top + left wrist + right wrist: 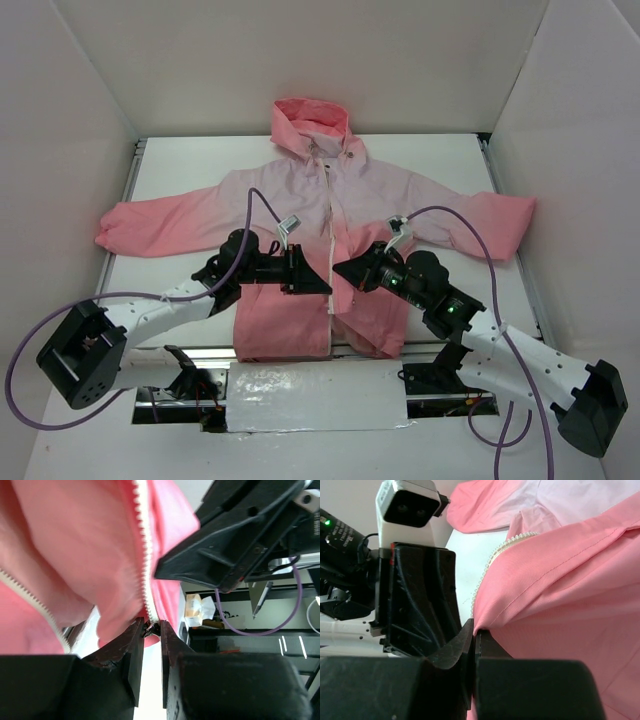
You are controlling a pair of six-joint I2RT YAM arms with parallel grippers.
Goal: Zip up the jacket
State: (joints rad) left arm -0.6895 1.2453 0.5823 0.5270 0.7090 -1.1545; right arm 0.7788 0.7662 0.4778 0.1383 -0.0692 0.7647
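I find the jacket (300,200) spread front-up on the white tabletop (440,160). In the overhead view its hood is toward the top of the frame, one sleeve runs out to the left and the other to the right, and the coral hem lies at the bottom edge. The zipper (327,200) runs down the centre of the garment. Both arms reach in from the bottom corners and meet over the lower front, just below the middle of the frame. The left hand (325,287) and the right hand (340,270) stand tip to tip there, very near each other. In the left wrist view, the left hand (152,630) stands narrow, and its fingertips (137,630) pinch the lower end of the zipper (145,545), whose white teeth climb from the tips to the top of the frame. A second line of teeth (30,600) crosses the lower left, apart from the first. The right hand (240,535) fills the upper right of that view. In the right wrist view, the right hand (475,630) is closed tight on a folded edge of coral fabric beside the zipper (492,560). The fabric rises from the jaws toward the upper right. The left hand (420,605) stands just to the left, with its wrist camera (410,502) at the upper left.
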